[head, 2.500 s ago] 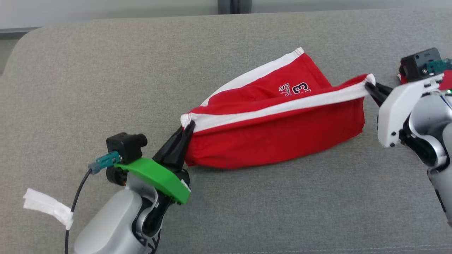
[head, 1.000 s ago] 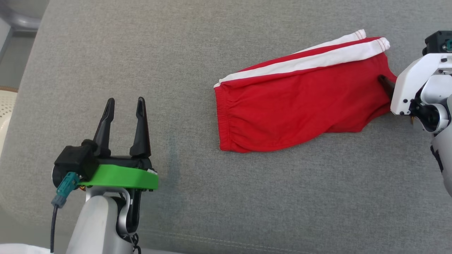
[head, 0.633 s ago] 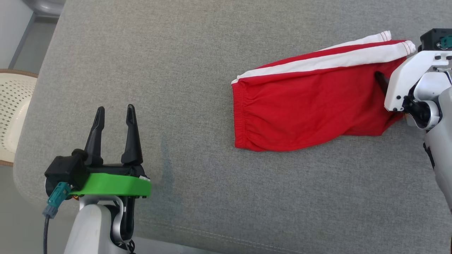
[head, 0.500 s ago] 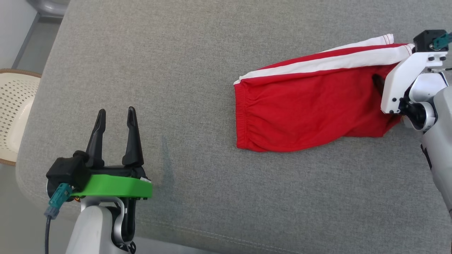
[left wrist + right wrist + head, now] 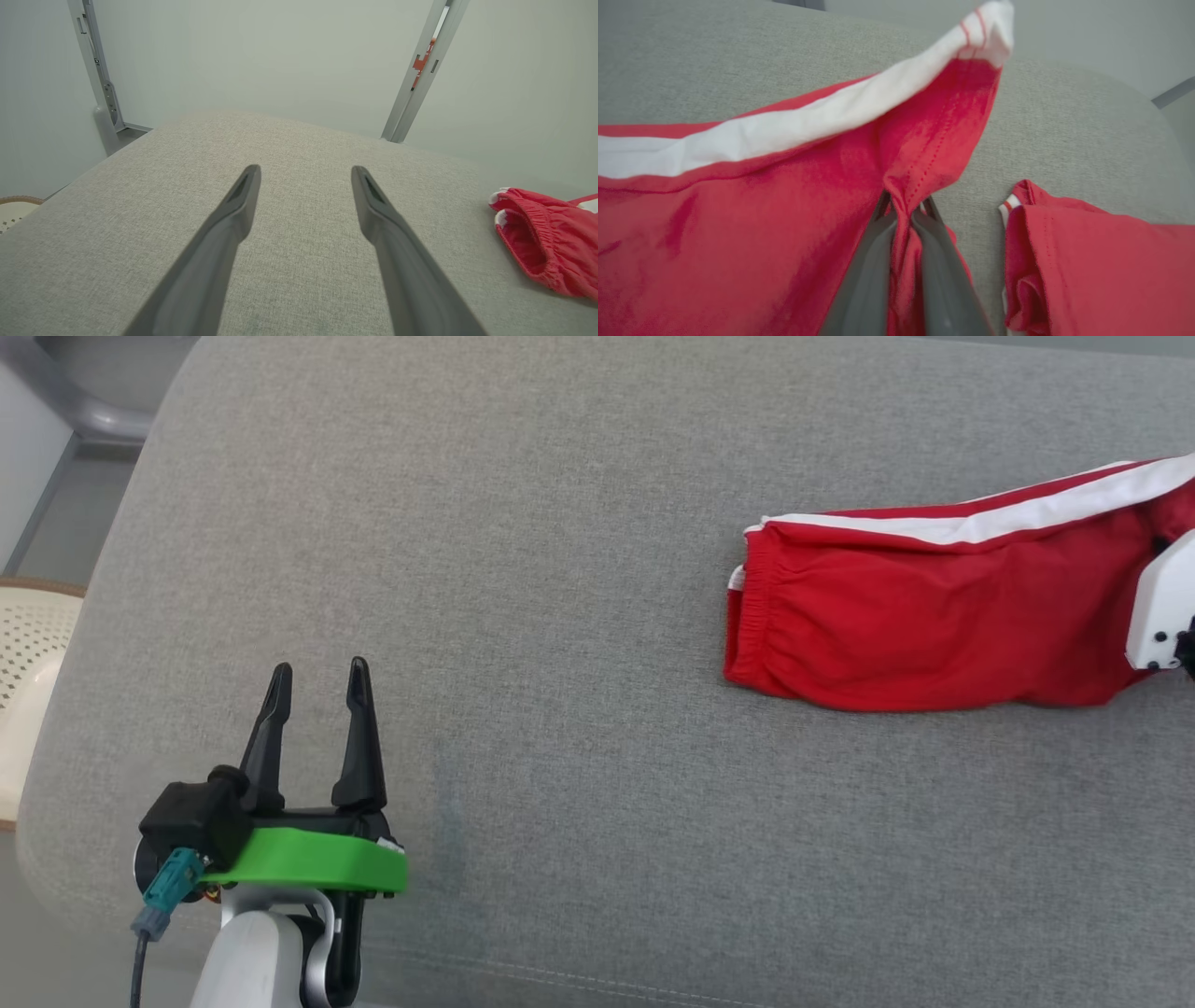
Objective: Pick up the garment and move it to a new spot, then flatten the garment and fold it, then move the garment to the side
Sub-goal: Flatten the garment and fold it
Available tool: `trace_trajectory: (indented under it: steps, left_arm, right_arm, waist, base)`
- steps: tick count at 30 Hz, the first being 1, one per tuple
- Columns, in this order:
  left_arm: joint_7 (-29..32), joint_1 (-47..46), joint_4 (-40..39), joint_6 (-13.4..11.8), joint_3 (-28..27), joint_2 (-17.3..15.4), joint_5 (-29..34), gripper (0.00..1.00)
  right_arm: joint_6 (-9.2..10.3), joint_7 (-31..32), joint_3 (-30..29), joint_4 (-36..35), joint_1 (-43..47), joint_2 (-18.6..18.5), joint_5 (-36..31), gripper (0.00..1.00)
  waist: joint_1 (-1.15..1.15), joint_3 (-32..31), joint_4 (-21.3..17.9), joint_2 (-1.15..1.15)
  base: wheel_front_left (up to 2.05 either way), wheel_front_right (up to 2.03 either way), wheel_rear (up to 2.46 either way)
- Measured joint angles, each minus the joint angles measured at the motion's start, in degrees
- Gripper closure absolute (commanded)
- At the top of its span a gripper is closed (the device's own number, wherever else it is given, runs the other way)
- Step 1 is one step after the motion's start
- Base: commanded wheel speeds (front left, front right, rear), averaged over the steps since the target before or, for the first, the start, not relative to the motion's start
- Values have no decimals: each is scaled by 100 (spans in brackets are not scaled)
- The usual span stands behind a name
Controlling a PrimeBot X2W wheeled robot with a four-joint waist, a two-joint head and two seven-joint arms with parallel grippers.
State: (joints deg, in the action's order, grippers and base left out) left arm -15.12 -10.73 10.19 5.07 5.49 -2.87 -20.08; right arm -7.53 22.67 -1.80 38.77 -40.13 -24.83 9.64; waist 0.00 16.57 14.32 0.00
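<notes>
The garment is a pair of red shorts with a white side stripe, lying folded on the grey cushion at the right of the head view. In the right wrist view my right gripper is shut on a bunched red hem of the garment, and the striped leg end lifts above it. In the head view just the white housing of that arm shows at the garment's right end. My left gripper stands open and holds nothing at the lower left, far from the garment. The left wrist view shows the left gripper over bare cushion, with the garment's waistband at the right.
Another red fold of cloth lies just right of my right gripper; I cannot tell whether it belongs to the same garment. A cream perforated basket stands off the cushion's left edge. Grey metal posts rise behind the cushion.
My right gripper has shut on the garment's hem. The garment has been pulled further right over the cushion. The left gripper stays open, well clear of the cloth.
</notes>
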Motion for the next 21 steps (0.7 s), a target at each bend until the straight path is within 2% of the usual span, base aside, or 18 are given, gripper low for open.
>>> trace_trajectory:
  steps: [6, 10, 15, 21]
  left_arm:
    - [0, 105, 37, 29, 38, 0, 11, 0]
    - [0, 119, 75, 45, 107, 0, 13, 0]
    - [0, 107, 103, 45, 186, 0, -4, 0]
    - [0, 17, 146, 47, 319, 0, -112, 0]
  right_arm:
    - [0, 694, -783, -1294, 576, 47, -612, 100]
    - [0, 1457, -970, -2234, 836, 332, -825, 100]
    - [2, 2243, -327, -2821, 793, 890, -760, 100]
    - [2, 2440, 177, -2450, 303, 1451, -709, 100]
  waist:
    - [0, -229, -230, 0]
    - [0, -344, -358, 0]
    - [0, -377, -413, 0]
    - [0, -311, -270, 0]
  base:
    - [0, 0, 0]
    - [0, 0, 0]
    - [0, 0, 0]
    - [0, 0, 0]
